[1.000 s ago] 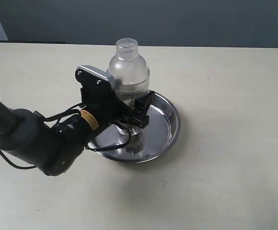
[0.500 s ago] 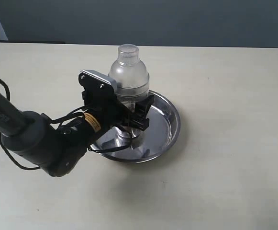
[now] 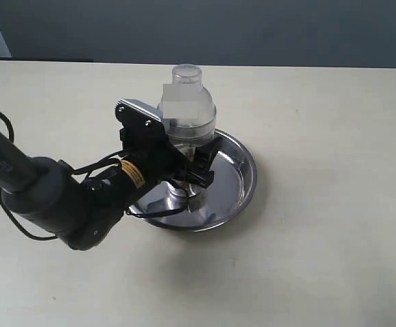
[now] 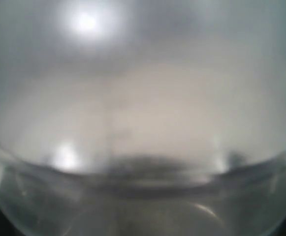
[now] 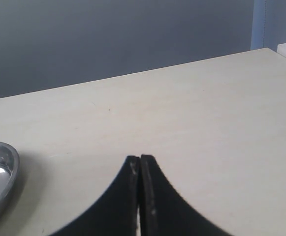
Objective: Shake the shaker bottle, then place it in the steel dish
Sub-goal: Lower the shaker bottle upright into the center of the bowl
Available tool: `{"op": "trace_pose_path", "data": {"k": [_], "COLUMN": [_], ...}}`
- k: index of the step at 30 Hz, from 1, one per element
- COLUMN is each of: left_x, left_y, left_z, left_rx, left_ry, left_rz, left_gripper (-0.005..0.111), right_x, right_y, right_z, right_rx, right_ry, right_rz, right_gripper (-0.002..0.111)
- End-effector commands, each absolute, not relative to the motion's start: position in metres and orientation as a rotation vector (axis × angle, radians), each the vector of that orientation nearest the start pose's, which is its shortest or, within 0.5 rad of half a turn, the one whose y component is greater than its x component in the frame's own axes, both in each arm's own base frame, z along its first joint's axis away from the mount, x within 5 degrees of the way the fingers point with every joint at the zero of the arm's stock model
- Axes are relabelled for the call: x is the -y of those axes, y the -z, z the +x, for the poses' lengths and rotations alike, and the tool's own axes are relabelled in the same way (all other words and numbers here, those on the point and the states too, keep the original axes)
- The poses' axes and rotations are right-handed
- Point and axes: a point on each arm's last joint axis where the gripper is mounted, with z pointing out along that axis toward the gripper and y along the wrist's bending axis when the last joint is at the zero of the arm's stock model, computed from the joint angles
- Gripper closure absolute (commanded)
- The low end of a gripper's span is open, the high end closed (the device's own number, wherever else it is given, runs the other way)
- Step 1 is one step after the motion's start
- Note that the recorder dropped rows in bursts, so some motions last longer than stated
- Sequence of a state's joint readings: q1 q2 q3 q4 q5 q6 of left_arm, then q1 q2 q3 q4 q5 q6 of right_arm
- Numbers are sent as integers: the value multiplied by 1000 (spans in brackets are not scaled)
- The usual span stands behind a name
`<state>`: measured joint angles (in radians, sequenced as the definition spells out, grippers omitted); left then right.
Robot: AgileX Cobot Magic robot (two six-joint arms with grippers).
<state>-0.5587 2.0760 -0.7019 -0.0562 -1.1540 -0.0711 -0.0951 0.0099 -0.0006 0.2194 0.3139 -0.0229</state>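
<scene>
The clear shaker bottle stands upright over the left part of the steel dish, its dome and cap slightly blurred. My left gripper is shut on the bottle's lower body, with one black finger showing on the bottle's right side. Whether the bottle's base touches the dish floor I cannot tell. In the left wrist view the bottle fills the picture and hides all but bits of the black fingers in the lower corners. My right gripper is shut on nothing, high over the table, with the dish's rim off to one side.
The dish sits mid-table on a pale beige tabletop. The left arm's dark body and cables lie to the left of the dish. A dark wall runs along the table's far edge.
The bottle, held in my left gripper, has come down a little and shifted slightly right over the dish. The right arm has not visibly moved.
</scene>
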Motion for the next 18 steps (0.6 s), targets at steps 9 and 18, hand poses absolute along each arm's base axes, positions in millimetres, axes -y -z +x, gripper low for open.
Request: {"op": "trace_pose_path", "data": {"k": [9, 18], "left_x": [182, 181], "left_y": [-100, -99], "left_z": [300, 300], "left_rx": [-1750, -1764], "left_ry": [427, 416], "left_rz": [374, 372], "left_gripper": [53, 13], "right_x": [-1, -1], "right_y": [-186, -186], "right_z": [55, 55], "right_rx": [-1778, -1778], "right_ry": [-118, -118], "right_rz": [205, 205], "right_gripper": [109, 109]}}
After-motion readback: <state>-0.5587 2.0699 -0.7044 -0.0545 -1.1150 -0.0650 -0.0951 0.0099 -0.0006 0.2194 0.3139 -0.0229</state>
